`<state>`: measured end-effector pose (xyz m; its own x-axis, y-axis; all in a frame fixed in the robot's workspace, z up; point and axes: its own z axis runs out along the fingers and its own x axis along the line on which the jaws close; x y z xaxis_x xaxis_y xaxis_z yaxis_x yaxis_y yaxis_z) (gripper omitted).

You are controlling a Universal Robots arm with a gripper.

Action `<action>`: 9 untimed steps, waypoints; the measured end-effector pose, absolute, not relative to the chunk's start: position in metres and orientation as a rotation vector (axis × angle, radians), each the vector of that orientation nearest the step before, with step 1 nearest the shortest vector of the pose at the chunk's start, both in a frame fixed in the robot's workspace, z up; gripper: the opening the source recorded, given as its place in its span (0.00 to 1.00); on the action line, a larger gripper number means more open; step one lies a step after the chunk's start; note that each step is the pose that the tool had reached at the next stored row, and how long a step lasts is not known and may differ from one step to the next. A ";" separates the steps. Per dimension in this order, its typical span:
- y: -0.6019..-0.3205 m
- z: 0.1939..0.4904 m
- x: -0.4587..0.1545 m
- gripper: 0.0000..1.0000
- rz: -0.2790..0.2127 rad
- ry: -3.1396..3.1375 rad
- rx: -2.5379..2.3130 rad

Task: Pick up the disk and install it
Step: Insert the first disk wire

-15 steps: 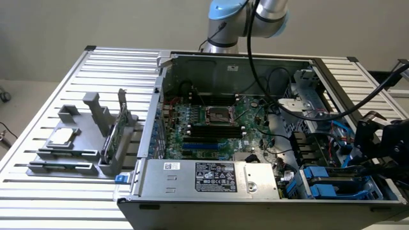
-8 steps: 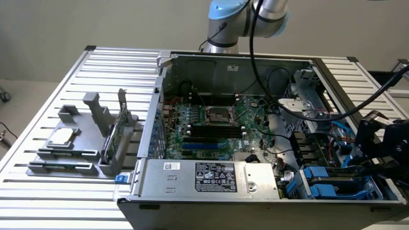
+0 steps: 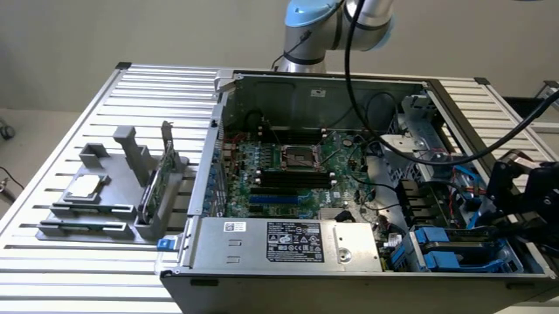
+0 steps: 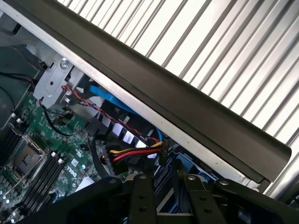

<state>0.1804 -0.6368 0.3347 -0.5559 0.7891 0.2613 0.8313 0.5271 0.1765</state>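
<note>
Inspection, drive bay. My end effector [image 3: 520,216] hangs over the corner of the case [image 3: 349,294] on the exterior view's right, above the bay. It is partly open, and it grips nothing.

The disk [image 3: 441,241], known by its blue rails, sits low in that bay. It is just below my end effector and toward the exterior view's left of it. Its long axis appears to run along the case's near wall.

In the wrist view, a red, yellow and black cable [image 4: 135,151] crosses close ahead of my end effector [image 4: 166,200]. I judge clearance there to be tight.

The case rests on a slatted metal tabletop [image 3: 52,275]. A grey fixture [image 3: 114,209] stands well apart, at the exterior view's left. A pale wall lies behind.
</note>
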 end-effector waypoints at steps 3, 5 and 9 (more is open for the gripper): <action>-0.636 0.335 0.181 0.30 -0.421 -2.609 -1.396; -0.636 0.335 0.181 0.30 -0.421 -2.609 -1.396; -0.635 0.335 0.182 0.30 -0.420 -2.607 -1.395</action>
